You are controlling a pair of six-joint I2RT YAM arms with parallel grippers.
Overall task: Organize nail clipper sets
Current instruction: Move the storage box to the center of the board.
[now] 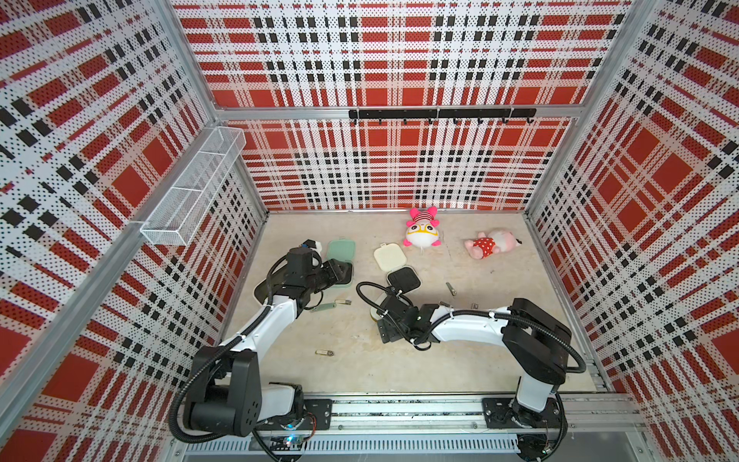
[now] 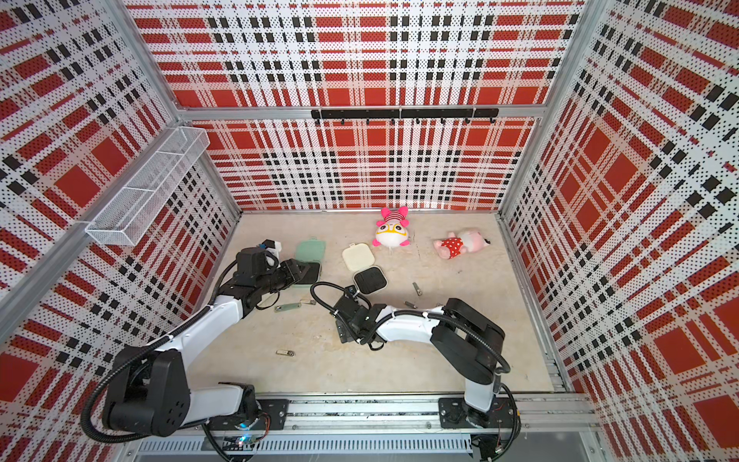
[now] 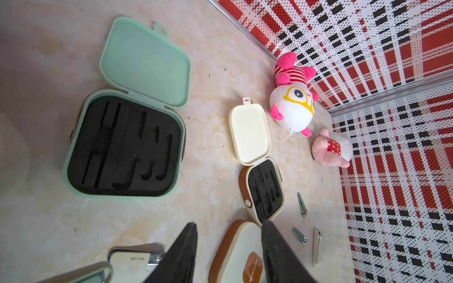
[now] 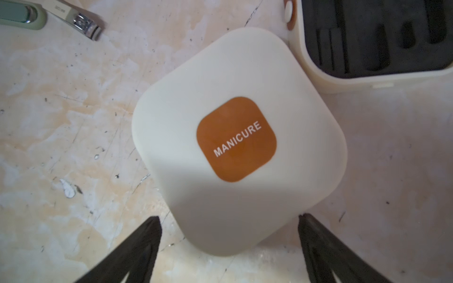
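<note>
The mint green case (image 3: 125, 147) lies open on the floor with its black insert bare. My left gripper (image 3: 229, 223) hovers beside it (image 1: 340, 274), jaws apart and holding nothing. An open cream case (image 1: 403, 280) lies to its right, lid flat. A closed cream case (image 4: 239, 139) with a brown MANICURE label sits under my right gripper (image 4: 229, 216). That gripper is open wide, its fingers on either side of the case's near corner and not touching it. Small silver clippers (image 1: 451, 289) (image 3: 316, 247) lie loose right of the cases. Others (image 1: 320, 353) (image 4: 83, 22) lie nearer the front.
Two pink plush toys (image 1: 422, 232) (image 1: 490, 244) lie near the back wall. A white wire basket (image 1: 192, 188) hangs on the left wall and a black hook rail (image 1: 440, 114) on the back wall. Plaid walls enclose three sides.
</note>
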